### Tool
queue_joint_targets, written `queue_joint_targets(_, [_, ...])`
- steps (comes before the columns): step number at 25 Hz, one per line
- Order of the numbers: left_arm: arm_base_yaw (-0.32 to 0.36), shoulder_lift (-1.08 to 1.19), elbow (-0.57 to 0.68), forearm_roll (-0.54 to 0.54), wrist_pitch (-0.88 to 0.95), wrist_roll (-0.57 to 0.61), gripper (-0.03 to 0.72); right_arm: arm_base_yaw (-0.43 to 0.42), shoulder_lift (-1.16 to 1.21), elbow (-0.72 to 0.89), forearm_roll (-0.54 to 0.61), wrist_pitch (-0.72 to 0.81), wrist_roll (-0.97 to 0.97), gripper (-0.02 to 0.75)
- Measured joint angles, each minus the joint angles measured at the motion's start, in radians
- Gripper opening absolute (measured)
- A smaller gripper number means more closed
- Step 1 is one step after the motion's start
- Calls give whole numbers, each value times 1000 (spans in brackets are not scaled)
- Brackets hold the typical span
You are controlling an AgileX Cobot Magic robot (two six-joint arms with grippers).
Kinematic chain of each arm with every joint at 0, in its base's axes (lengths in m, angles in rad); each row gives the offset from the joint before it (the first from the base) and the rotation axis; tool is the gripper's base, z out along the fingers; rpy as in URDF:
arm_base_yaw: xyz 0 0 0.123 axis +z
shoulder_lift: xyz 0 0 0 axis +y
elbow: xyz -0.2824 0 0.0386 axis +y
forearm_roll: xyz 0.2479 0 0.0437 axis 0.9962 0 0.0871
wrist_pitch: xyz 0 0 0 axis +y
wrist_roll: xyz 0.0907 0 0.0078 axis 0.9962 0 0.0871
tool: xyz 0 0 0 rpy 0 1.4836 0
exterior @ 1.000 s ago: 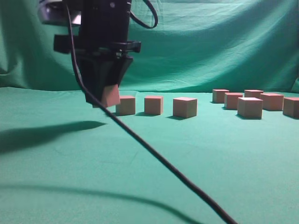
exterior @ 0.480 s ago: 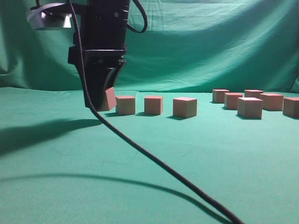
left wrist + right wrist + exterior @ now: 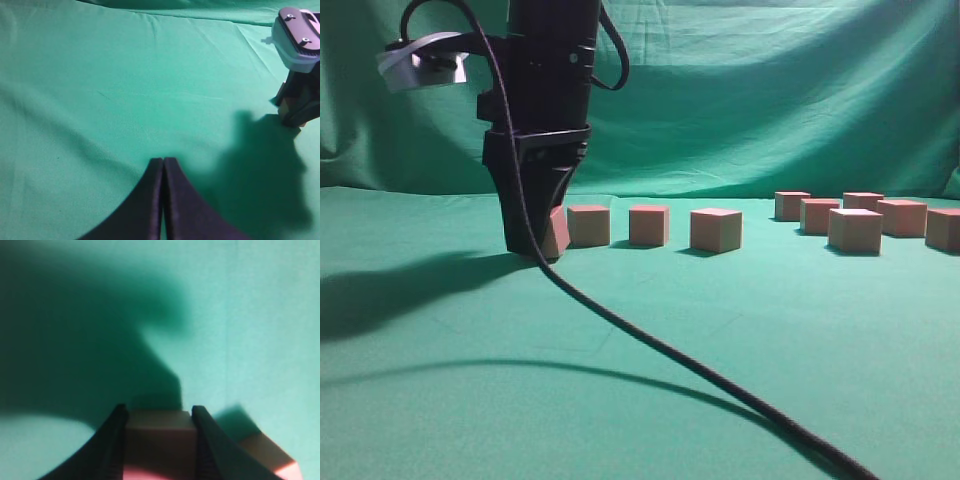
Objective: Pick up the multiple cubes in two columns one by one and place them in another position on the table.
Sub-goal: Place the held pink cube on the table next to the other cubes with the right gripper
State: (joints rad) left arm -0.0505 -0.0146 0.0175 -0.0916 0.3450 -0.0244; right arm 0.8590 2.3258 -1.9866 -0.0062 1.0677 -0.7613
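My right gripper (image 3: 535, 245) reaches across to the left of the exterior view and is shut on a reddish-pink cube (image 3: 558, 232). The cube sits low at the table (image 3: 650, 400), at the left end of a row of three cubes (image 3: 649, 224). In the right wrist view the cube (image 3: 159, 440) fills the gap between the fingertips (image 3: 157, 412), with a neighbouring cube (image 3: 267, 455) to its right. Several more cubes (image 3: 855, 230) stand clustered at the far right. My left gripper (image 3: 163, 161) is shut and empty over bare cloth.
A black cable (image 3: 650, 335) trails from the right arm diagonally across the table toward the front right. The draped green backdrop (image 3: 770, 100) hangs behind. The left wrist view shows the right arm (image 3: 300, 100) and its wrist camera (image 3: 299, 37) at its right edge.
My right gripper has come down with the cube, from a little above the table to table level beside the row's left end. The other cubes have not moved.
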Motion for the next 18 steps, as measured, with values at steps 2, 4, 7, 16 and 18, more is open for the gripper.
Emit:
queue_joint_targets(2, [0,0,0,0,0,0,0,0,0,0,0,0,-17,263])
queue_joint_targets(4, [0,0,0,0,0,0,0,0,0,0,2,0,-37,263])
queue_joint_targets(7, [0,0,0,0,0,0,0,-2,0,0,2,0,-53,263])
queue_joint_targets(16, [0,0,0,0,0,0,0,-8,8,-27,5,18,-35,497])
queue_joint_targets(18, [0,0,0,0,0,0,0,-8,8,-57,7,37,-8,531])
